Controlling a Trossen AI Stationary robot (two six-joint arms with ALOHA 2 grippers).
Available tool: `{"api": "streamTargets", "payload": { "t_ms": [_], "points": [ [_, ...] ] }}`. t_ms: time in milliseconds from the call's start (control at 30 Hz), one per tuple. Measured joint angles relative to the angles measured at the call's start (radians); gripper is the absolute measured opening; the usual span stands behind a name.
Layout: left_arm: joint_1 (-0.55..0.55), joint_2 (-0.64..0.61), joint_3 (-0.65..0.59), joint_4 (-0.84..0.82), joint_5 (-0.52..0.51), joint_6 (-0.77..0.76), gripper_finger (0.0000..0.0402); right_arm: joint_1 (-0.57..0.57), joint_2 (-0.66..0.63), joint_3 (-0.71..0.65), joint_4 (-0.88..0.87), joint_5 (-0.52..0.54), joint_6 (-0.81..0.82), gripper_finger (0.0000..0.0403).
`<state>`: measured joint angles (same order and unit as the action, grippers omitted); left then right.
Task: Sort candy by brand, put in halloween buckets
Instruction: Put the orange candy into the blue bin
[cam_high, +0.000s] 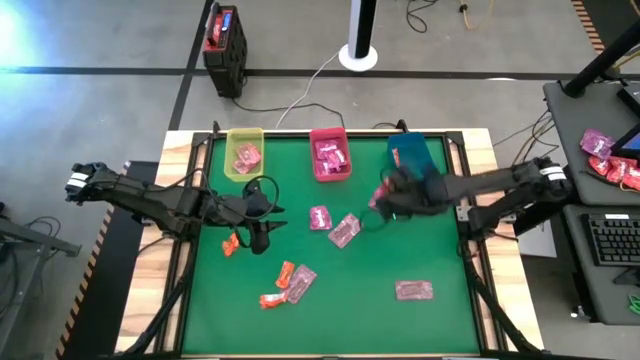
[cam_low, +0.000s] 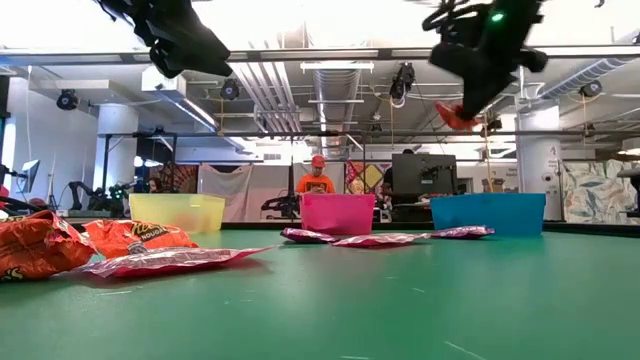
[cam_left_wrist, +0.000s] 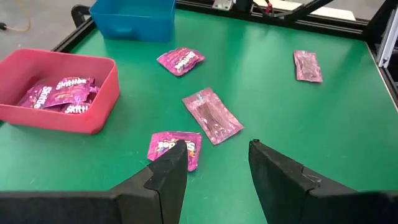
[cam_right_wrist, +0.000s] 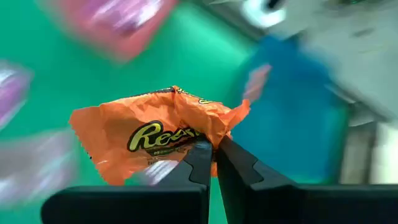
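- The green-topped table (cam_high: 400, 330) with its pale wooden border carried both dark arms, the bins and the scattered candy.
- Three small translucent plastic bins stood in a row along the far edge: a yellow-green bin (cam_high: 245, 153) holding pink packets, a pink-red bin (cam_high: 330, 154) holding magenta packets, and a blue-teal bin (cam_high: 410, 153).
- The right gripper (cam_right_wrist: 214, 149) was raised above the table just in front of the blue-teal bin, its fingers pinched together on an orange-red crinkled Reese's packet (cam_right_wrist: 149, 140).
- The left gripper (cam_left_wrist: 214, 165) hung over the table's left half with its fingers spread apart and nothing between them; a bright magenta Skittles packet (cam_left_wrist: 175, 149) lay just beyond its fingertips.
- A paler translucent pink packet (cam_left_wrist: 212, 115) lay beside that one, and further pink and orange-red packets were scattered nearer the front edge.
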<state>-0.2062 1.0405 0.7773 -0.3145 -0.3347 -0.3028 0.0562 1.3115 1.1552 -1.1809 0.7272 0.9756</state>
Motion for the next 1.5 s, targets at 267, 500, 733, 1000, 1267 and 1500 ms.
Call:
{"api": "streamTargets", "payload": {
  "t_ms": [267,500,733,1000,1267,1500],
  "points": [
    [0.0,0.0,0.0,0.0,0.0,-0.009,0.0155,-0.377,0.064,0.077,-0.06,0.086,-0.109,0.0012],
    [0.0,0.0,-0.001,0.0,0.0,-0.009,0.0155,-0.549,0.1,0.071,-0.057,0.021,-0.172,0.0039],
    [0.0,0.0,-0.002,0.0,0.0,-0.008,0.0155,-0.552,0.091,0.086,-0.056,0.018,-0.192,0.0103],
    [0.0,0.0,-0.002,-0.005,0.003,-0.031,0.0155,-0.527,0.089,0.104,-0.027,-0.027,-0.227,0.0152],
    [-0.001,0.0,-0.002,-0.181,0.101,-0.306,0.0155,-0.353,0.089,0.087,0.073,-0.057,-0.246,0.0168],
    [-0.024,0.0,-0.002,-0.425,0.216,-0.554,0.0155,-0.224,0.089,0.079,0.15,-0.057,-0.232,0.0169]
  ]
}}
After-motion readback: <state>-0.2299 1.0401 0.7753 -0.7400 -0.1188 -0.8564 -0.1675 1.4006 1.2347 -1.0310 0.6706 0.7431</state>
